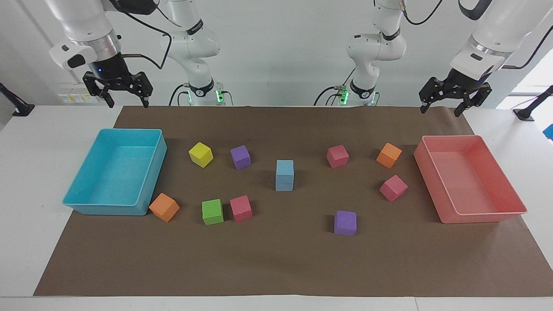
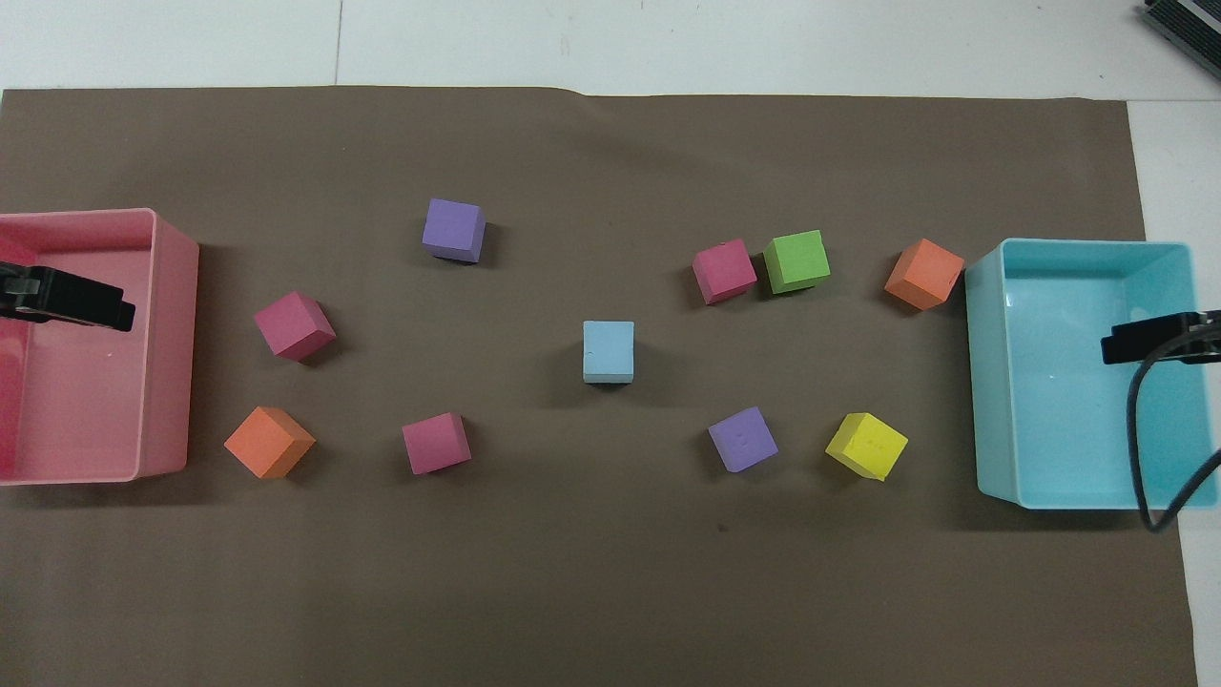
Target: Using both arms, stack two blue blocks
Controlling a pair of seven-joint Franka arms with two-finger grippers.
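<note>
Two sky-blue blocks (image 1: 284,175) stand stacked one on the other in the middle of the brown mat, and from overhead (image 2: 609,349) only the top one shows. My left gripper (image 1: 440,111) hangs open and empty in the air over the mat's edge by the pink tray; in the overhead view (image 2: 72,298) it lies over that tray. My right gripper (image 1: 127,104) hangs open and empty in the air by the turquoise tray; in the overhead view (image 2: 1149,339) it lies over that tray. Both are well apart from the stack.
An empty turquoise tray (image 1: 86,203) sits at the right arm's end and an empty pink tray (image 1: 484,212) at the left arm's end. Around the stack lie a yellow cube (image 1: 201,154), two purple cubes (image 1: 240,157) (image 1: 345,223), a green cube (image 1: 212,211), orange and pink cubes.
</note>
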